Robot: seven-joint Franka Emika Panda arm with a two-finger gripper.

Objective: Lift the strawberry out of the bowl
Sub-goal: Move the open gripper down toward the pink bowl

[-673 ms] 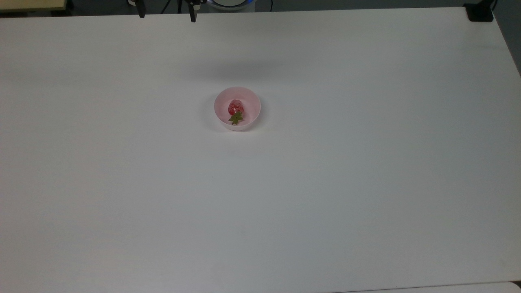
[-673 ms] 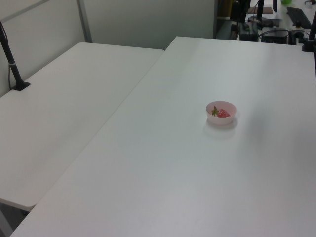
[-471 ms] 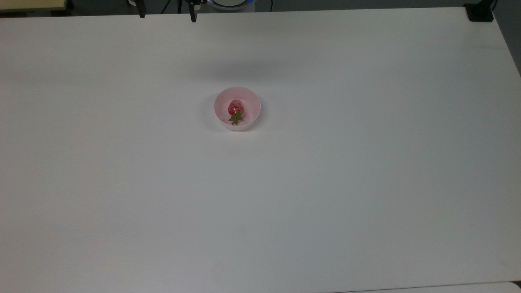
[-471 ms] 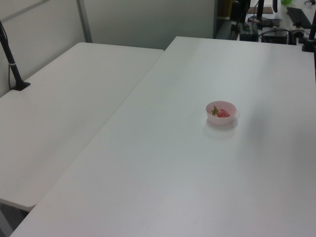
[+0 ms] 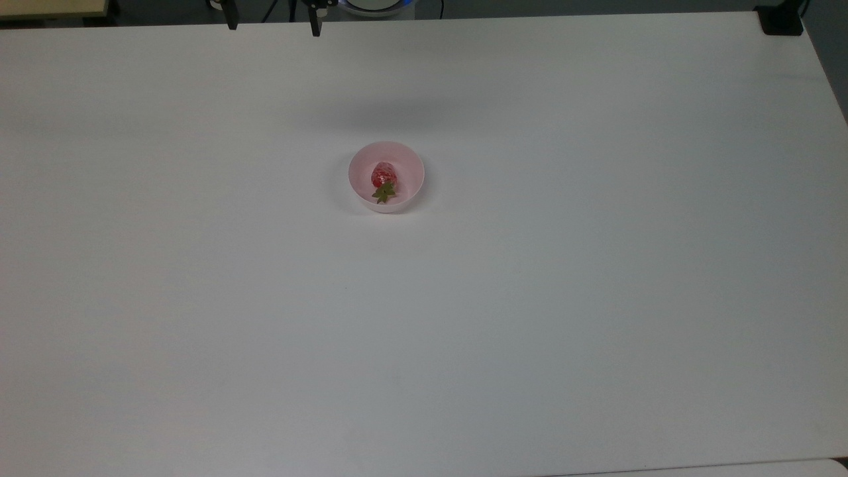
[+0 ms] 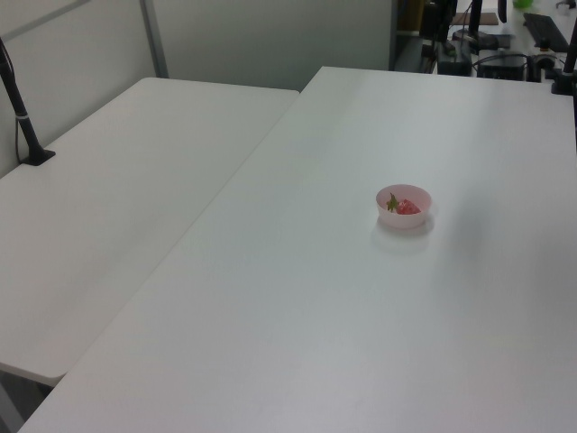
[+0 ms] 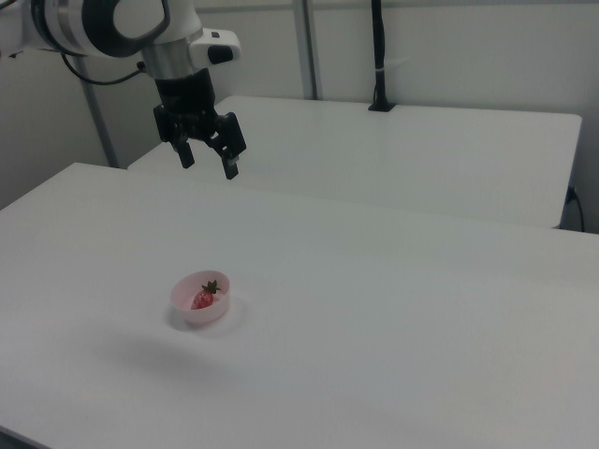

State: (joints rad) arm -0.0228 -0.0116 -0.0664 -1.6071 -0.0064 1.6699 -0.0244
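Observation:
The small pale pink bowl (image 5: 409,165) stands a little above the middle of the white table in the top view. In it lies the red strawberry (image 5: 383,174), its green cap towards the top view's bottom. The left view has the bowl (image 6: 405,219) right of centre with the strawberry (image 6: 408,207) inside. In the right view my gripper (image 7: 208,161) hangs open and empty, high above the table, up and behind the bowl (image 7: 190,316) and strawberry (image 7: 202,299), well apart from both.
A second white table (image 6: 126,189) adjoins this one. A black pole (image 6: 18,108) stands clamped on its far side, also in the right view as the pole (image 7: 378,56). A black clamp (image 5: 782,20) sits on the table corner at the top view's upper right.

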